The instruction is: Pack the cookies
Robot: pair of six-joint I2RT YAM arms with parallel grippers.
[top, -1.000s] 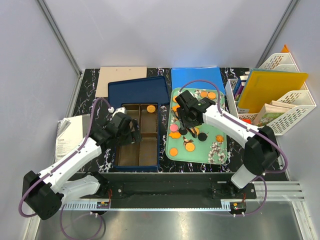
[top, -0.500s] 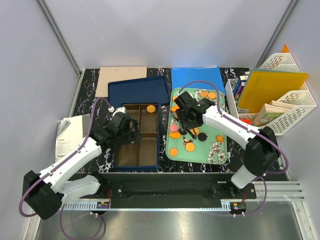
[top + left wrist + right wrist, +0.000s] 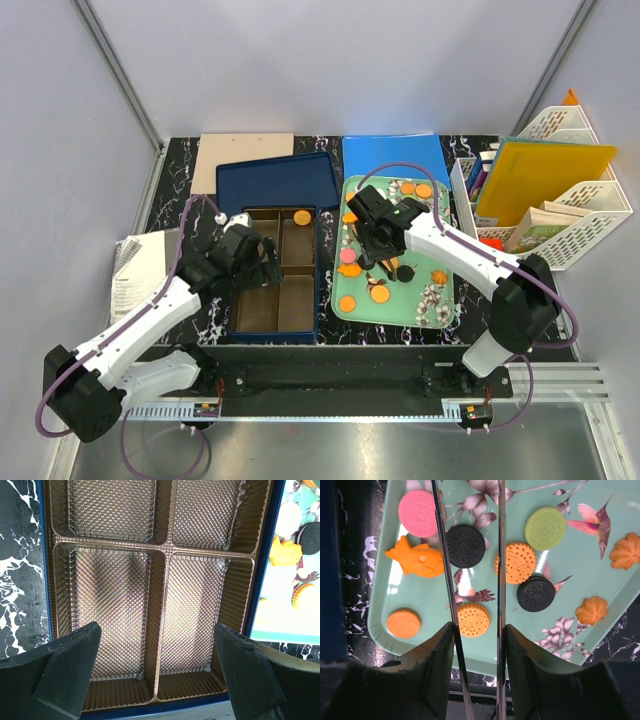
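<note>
Currently the right gripper [image 3: 377,262], holding metal tongs, their thin blades [image 3: 445,580] parted and empty, hangs over the mint-green printed tray [image 3: 580,580]. It straddles a black round cookie [image 3: 465,546], probably lined up for a pick. Orange neighbours crowd both blades. The left gripper [image 3: 156,630], wide open and empty, hovers above the blue box's gold ridged insert [image 3: 112,610]. One orange round cookie [image 3: 301,216] lies in a far compartment.

Colours I read on camera
Cookies [image 3: 521,562] orange, pink, green, black; tray [image 3: 575,570] mint-green, flower and bird prints; box lid [image 3: 277,180] dark blue; liner [image 3: 112,610] bronze, diamond-embossed; table [image 3: 20,540] black, white-veined
</note>
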